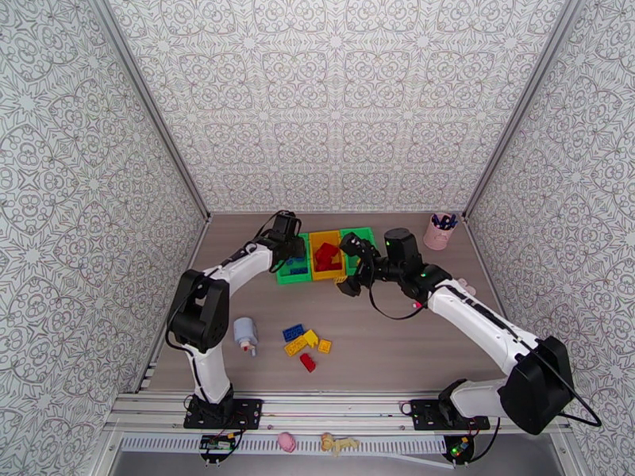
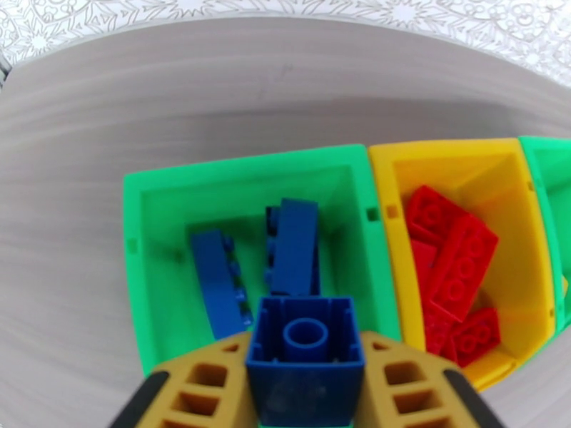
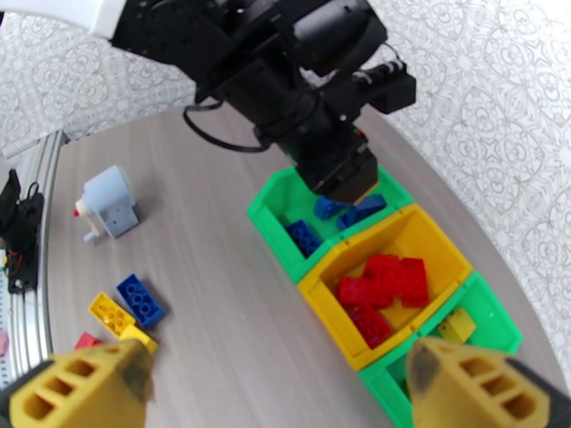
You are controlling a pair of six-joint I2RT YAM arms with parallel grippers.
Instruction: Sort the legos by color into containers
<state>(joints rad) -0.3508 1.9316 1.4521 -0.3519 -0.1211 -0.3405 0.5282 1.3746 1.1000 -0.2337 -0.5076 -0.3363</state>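
One held brick: small blue studded plastic lego [image 2: 303, 329], clamped in left gripper [image 2: 305, 379], over the green plastic bin [image 2: 243, 165].
Release: let go straight above blue bricks [image 2: 292, 244] inside.
Right gripper [image 3: 282, 383]: jaws wide, empty.

Nothing legible anywhere: no word, number, brand mark or sign. The studs on the red legos [image 2: 457, 265] are too blurred to show any embossing, and the side of the pale blue object [image 3: 108, 201] shows no readable label.
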